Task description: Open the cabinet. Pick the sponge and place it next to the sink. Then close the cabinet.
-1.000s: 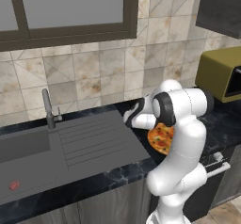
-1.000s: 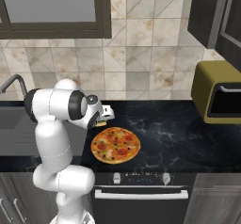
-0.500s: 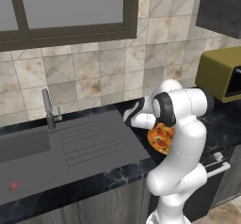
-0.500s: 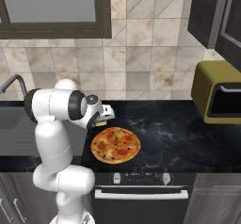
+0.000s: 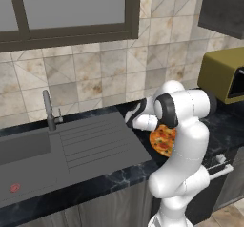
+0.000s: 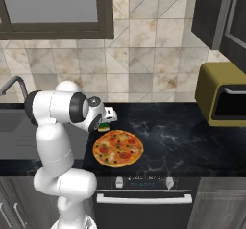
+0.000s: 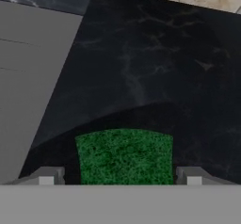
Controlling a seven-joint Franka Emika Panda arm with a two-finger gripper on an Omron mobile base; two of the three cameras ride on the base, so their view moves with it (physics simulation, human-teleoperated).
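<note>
The sponge (image 7: 124, 155), green on top, lies on the black counter between my fingertips (image 7: 47, 176), with a small gap on each side. My gripper (image 7: 121, 176) is open around it. The grey drainboard of the sink (image 7: 28, 77) is just to its left. From the base cameras, the gripper (image 6: 108, 119) hangs low over the sponge (image 6: 104, 126), right beside the sink (image 5: 95, 142). From the left the arm hides the sponge, and the gripper (image 5: 133, 119) sits at the drainboard's far right corner. The dark cabinet (image 6: 218, 16) hangs at the upper right; I cannot tell how its doors stand.
A pizza (image 6: 117, 148) lies on the counter just right of the gripper. The mustard-yellow microwave (image 6: 223, 95) stands at the far right. The faucet (image 5: 48, 109) rises behind the sink basin (image 5: 21, 149). A window is above the sink.
The jaws have spread wider and let go of the sponge, which now rests on the counter. The arm has stayed in place.
</note>
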